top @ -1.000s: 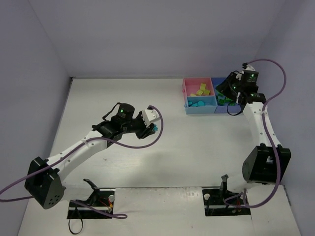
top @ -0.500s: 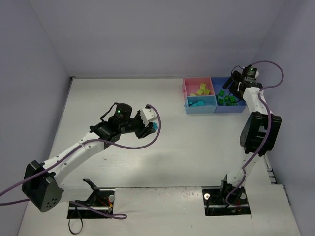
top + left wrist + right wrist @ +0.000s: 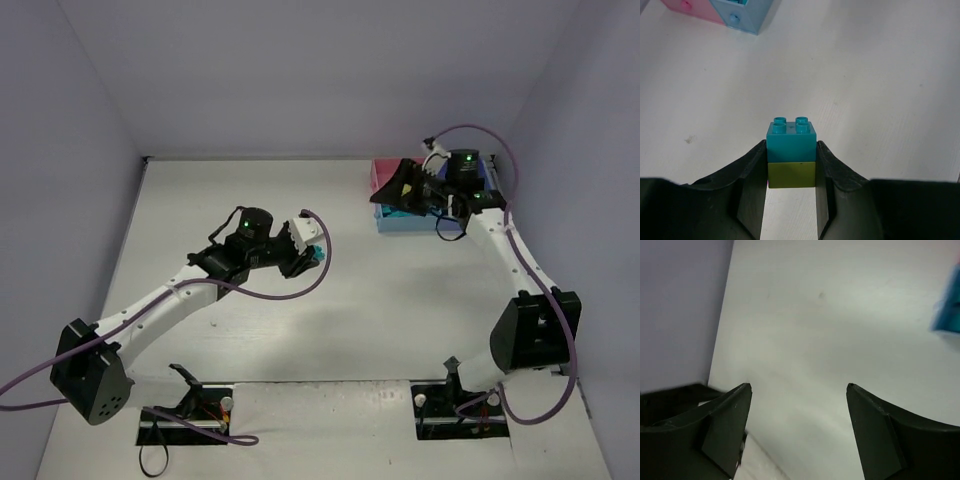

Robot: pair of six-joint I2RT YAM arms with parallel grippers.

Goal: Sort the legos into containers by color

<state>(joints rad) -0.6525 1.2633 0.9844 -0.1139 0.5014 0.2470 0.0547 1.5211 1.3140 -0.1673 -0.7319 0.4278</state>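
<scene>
No legible txt, labels, nos. or signs in any view

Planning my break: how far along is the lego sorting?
Nearly done: no loose bricks show on the table. In hand: the left gripper clamps a cyan-on-yellow-green stack. Left: splitting and binning it; the right gripper is open, empty, near the containers.

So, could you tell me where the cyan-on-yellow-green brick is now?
The brick is clamped in the left gripper over the middle of the table, left of the containers in the top view.
</scene>
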